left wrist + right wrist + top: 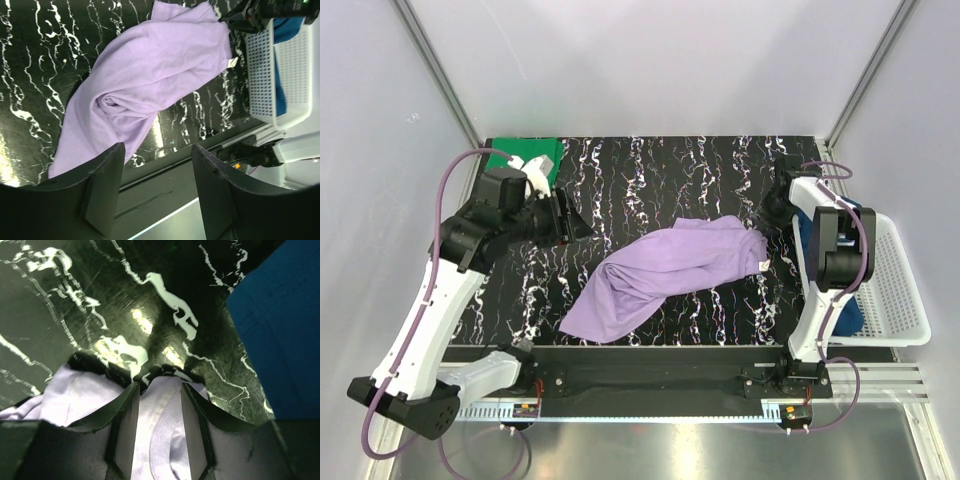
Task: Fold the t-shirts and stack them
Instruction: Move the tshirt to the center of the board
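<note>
A crumpled lavender t-shirt [665, 270] lies across the middle of the black marbled table [650, 170]. My right gripper [767, 228] is down at its right end. In the right wrist view the jaws [160, 385] stand partly open on either side of a fold of lavender cloth [160, 435] with a seam. My left gripper [582, 228] hovers open and empty left of the shirt; the left wrist view shows the shirt [150, 75] beyond its fingers. A green t-shirt [525, 155] sits at the back left corner. The dark blue t-shirt [850, 315] lies in the basket.
A white mesh basket [895, 290] stands at the table's right edge, close beside the right arm. Bare marbled table surrounds the lavender shirt. The dark front rail [650, 365] runs along the near edge.
</note>
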Robot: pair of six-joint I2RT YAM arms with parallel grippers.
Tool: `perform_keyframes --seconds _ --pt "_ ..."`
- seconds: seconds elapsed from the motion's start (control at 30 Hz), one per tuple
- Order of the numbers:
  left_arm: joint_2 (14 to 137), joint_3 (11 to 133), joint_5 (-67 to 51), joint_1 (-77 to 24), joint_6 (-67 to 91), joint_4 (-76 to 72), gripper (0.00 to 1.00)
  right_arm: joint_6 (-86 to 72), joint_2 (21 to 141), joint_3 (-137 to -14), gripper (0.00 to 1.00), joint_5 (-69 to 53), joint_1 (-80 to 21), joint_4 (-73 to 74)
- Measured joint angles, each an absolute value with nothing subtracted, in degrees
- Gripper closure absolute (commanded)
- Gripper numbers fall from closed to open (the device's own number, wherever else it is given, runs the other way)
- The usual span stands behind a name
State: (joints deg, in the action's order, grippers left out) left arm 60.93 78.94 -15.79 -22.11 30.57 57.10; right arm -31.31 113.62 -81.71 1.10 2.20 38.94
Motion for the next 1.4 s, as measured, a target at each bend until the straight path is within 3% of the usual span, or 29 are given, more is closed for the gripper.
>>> perform_keyframes --seconds 0.17,0.23,0.27,0.4,0.67,0.9,1.07,1.4 --pt "62.81 79.85 -15.57 -22.11 28.10 57.91 0.39 -31.33 115.26 -83.13 0.56 2.50 1.48 39.72" --pt "63.00 79.92 -15.51 -22.11 27.31 58.11 0.39 -31.16 116.27 -84.44 0.67 2.63 1.04 40.03" --pt "63.00 79.99 -15.46 -22.11 26.94 58.33 0.39 -30.89 116.86 -85.12 0.79 2.96 0.62 40.16" --pt "63.02 80.51 -15.22 -22.11 26.26 58.92 0.39 -29.67 117.64 -86.02 1.00 5.02 -1.98 40.40" --pt "59.88 80.53 -12.12 -22.11 26.96 59.81 0.40 -26.70 116.14 -95.33 1.00 11.94 -8.40 47.27" --pt "47.27 80.49 -4.86 -22.11 30.02 58.26 0.34 -23.05 102.67 -113.97 1.00 14.31 -21.50 50.17" --pt "39.81 82.41 -1.13 -22.11 29.85 57.39 0.27 -22.33 89.62 -126.85 1.00 11.75 -31.38 48.31" --pt "39.53 90.32 1.28 -22.11 23.16 57.45 0.17 -28.49 77.47 -142.17 1.00 -0.40 -32.38 39.03"
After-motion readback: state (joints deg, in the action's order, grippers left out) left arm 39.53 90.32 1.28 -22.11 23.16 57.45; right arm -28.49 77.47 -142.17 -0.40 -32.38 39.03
